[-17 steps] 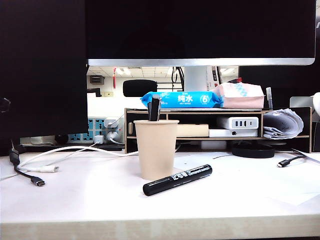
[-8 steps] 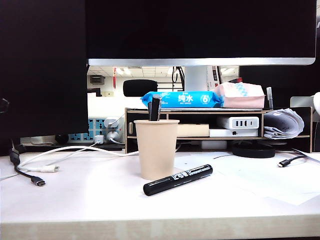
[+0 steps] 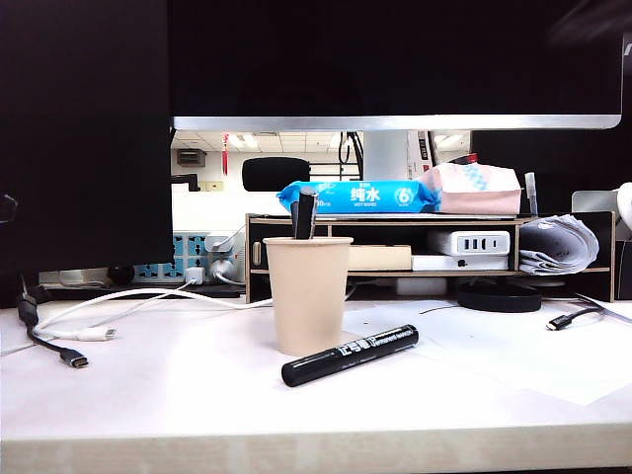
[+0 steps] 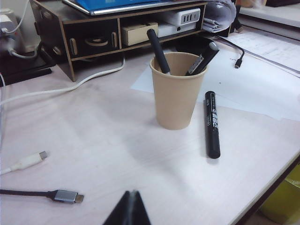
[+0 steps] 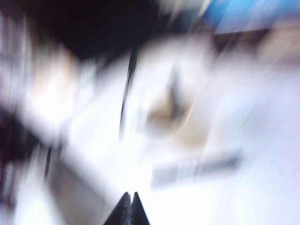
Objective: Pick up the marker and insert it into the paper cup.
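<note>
Lying flat at lower centre: thick black white-lettered marker point(image 3: 351, 355), just beside beige tapered paper cup point(image 3: 308, 294) | left gripper point(image 4: 131, 209) being kept pinched together | right gripper point(image 5: 128, 209) likewise closed, nothing gripped, view blurred

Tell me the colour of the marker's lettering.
White, on the black marker; clearest in the left wrist view.

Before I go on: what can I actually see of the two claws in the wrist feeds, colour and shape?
Very little. In the left wrist view the left claw shows only as two black, wedge-shaped fingertips meeting in a point at the frame edge. The right claw looks the same, black and pointed, though that view is heavily motion-blurred. No cables, markings or arm links are visible, and the exterior view shows neither arm clearly.
</note>
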`<state>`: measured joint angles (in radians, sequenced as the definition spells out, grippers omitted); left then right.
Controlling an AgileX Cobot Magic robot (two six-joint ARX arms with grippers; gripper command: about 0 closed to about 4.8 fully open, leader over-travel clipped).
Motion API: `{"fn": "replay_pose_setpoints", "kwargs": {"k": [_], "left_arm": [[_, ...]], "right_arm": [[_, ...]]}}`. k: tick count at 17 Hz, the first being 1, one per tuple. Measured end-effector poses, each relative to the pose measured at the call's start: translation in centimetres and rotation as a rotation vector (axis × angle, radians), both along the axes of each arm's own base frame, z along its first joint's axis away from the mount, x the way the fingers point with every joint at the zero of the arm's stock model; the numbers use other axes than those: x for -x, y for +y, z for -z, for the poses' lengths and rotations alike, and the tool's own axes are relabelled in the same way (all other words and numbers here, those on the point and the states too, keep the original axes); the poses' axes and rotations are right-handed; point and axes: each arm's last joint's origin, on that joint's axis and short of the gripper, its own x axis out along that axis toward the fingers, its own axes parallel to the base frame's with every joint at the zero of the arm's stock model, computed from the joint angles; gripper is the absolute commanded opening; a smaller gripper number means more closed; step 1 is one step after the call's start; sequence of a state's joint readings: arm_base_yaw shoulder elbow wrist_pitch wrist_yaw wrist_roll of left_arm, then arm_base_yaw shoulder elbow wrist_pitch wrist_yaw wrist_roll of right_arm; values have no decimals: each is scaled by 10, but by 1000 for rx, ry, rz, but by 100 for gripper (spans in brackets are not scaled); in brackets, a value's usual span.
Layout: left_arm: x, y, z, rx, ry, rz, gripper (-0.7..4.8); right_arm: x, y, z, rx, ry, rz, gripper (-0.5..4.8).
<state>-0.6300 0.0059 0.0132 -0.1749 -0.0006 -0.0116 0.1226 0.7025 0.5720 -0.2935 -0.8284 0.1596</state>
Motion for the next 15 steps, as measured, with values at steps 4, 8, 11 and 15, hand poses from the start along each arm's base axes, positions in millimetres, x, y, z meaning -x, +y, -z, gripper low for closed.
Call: {"fn": "replay_pose_setpoints", "kwargs": {"k": [4, 8, 11, 15], "left_arm": [[0, 0, 0, 0, 0, 0, -5], [0, 0, 0, 0, 0, 0, -5], [0, 0, 0, 0, 0, 0, -5], [0, 0, 0, 0, 0, 0, -5]], "right_arm": [[-36, 58, 9, 414, 103, -271, -6], [-69, 132, 38, 727, 104, -464, -5], [-70, 167, 56, 860, 75, -573, -5], [-70, 190, 60, 908, 9, -596, -5]]}}
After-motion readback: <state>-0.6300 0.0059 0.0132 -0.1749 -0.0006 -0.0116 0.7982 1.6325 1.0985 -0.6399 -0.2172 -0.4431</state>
